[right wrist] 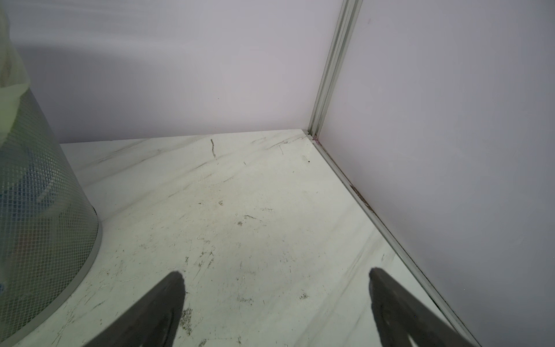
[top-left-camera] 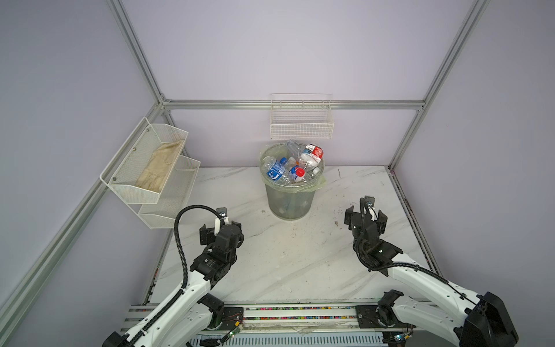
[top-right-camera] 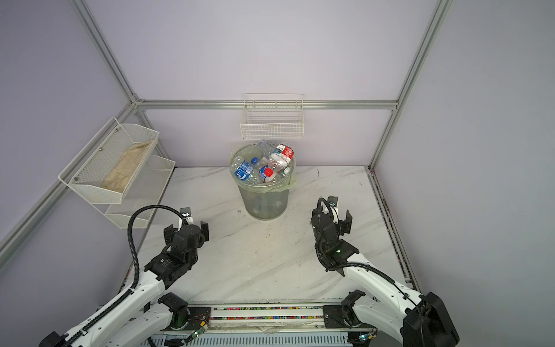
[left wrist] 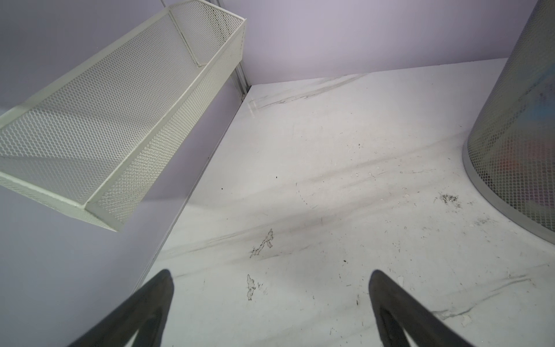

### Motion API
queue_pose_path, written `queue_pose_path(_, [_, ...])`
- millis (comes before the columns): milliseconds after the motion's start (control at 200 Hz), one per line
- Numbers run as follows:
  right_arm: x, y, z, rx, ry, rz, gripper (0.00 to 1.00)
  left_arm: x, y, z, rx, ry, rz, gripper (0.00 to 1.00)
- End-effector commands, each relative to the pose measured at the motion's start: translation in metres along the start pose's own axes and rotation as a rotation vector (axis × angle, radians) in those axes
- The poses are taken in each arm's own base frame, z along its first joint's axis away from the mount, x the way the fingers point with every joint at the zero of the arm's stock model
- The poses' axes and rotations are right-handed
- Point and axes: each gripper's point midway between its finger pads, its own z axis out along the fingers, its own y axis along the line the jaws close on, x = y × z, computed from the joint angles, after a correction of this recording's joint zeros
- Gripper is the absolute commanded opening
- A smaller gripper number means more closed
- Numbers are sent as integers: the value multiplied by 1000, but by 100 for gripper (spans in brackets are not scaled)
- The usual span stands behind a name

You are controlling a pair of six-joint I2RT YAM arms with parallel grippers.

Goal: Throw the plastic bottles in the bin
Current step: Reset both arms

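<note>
**Looks done to me, but that pile makes me nervous**

Both arms are held high over the desk (top-left-camera: 285,264), well apart from each other. The left claw (top-left-camera: 221,230) is spread wide with nothing in it, and its wrist view shows only bare desk between the fingers. It's the same for the right claw (top-left-camera: 365,219): spread wide and holding nothing.

The bin (top-left-camera: 289,201) stands ahead of both, off to the right of the left claw and off to the left of the right claw. It's near each one but touching neither. The plastic bottles (top-left-camera: 295,163) are all in it as far as I can tell, and I can't find any on the desk.

My worry is that they're heaped right up to the rim, and a red-labelled one on the far side pokes above it. If either arm swings inward and bumps the bin wall, I reckon a top bottle rolls out, maybe behind the bin where I can't see. The bag also hangs loose over the near rim, so a fingertip could snag it and drag the whole lot.
</note>
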Motion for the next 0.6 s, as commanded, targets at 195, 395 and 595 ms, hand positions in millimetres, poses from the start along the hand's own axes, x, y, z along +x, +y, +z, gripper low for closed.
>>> queue_pose_path(195, [12, -2, 2, 10, -6, 45, 97, 17, 6, 7, -53, 2, -32, 100])
queue_pose_path(395, [27, 1, 5, 5, 16, 47, 97, 26, 6, 10, -66, 16, -23, 100])
queue_pose_path(595, [33, 4, 7, -8, 21, 57, 97, 32, 6, 12, -83, 25, -13, 100])
